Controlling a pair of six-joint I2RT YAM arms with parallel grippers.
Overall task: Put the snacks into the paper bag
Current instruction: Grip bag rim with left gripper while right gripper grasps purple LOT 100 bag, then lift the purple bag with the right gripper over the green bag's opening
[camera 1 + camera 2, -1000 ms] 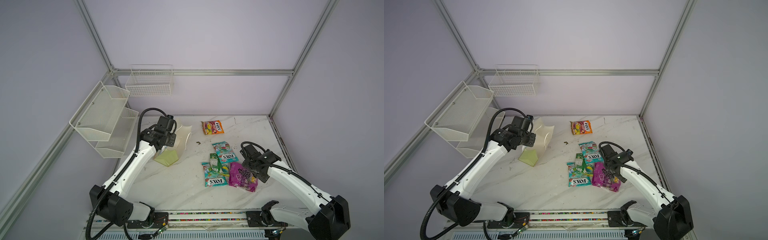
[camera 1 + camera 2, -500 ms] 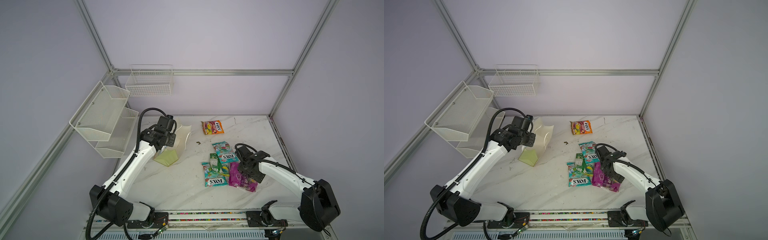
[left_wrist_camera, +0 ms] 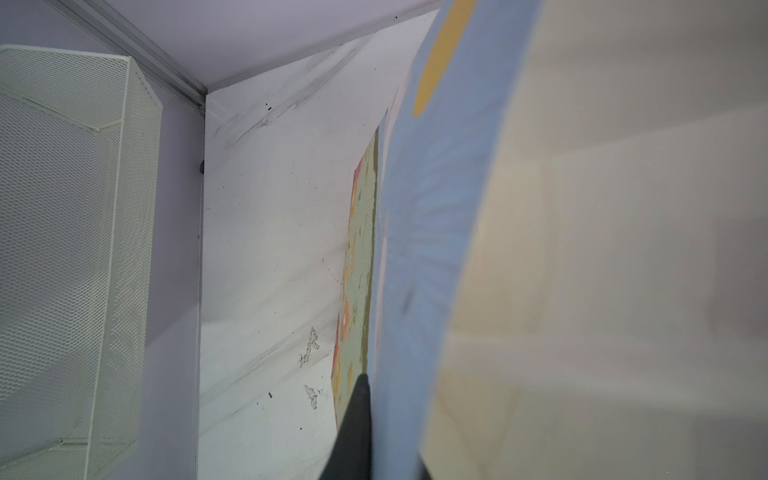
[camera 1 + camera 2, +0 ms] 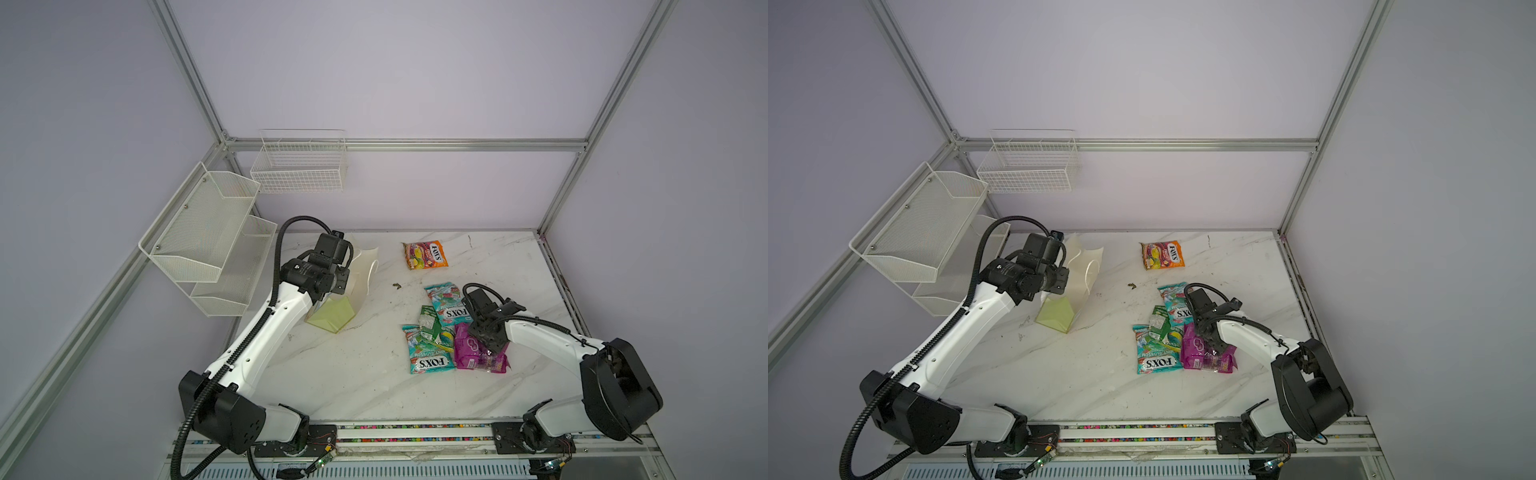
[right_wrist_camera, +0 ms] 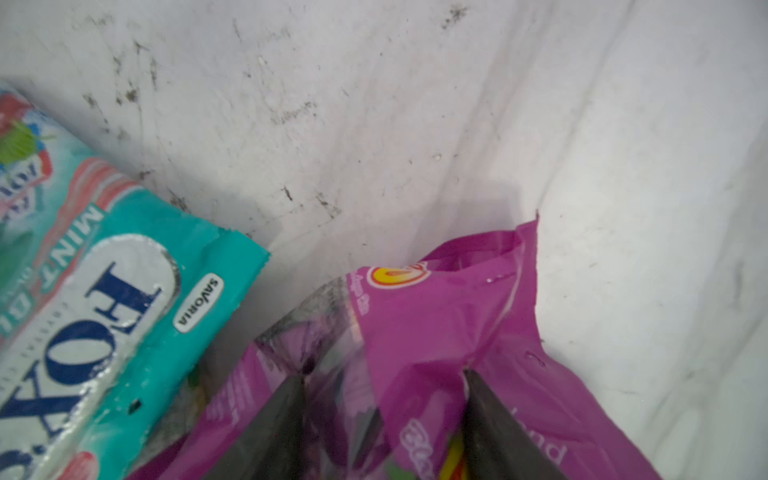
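Left gripper (image 4: 347,277) clenched on rim of tall paper gift bag (image 4: 332,318) with pale yellow-green side and white inside; bag upright at far left of white marble table (image 4: 353,382). Right gripper (image 5: 382,374) down on crinkly magenta-purple snack packet (image 5: 436,324), fingers (image 5: 490,415) pressing into plastic either side of a fold; whether grasp is closed, cannot tell. Packet lies near right, touching near teal "FOX'S" packet (image 4: 428,357); green packet (image 4: 429,328) overlaps that one; second teal packet (image 4: 446,305) just beyond. Orange "FOX'S" packet (image 4: 424,255) alone, far centre.

Pale lilac walls (image 4: 395,75), aluminium frame posts (image 4: 187,70), white wire baskets (image 4: 299,166), scuffed white marble-look tabletop (image 4: 353,374)
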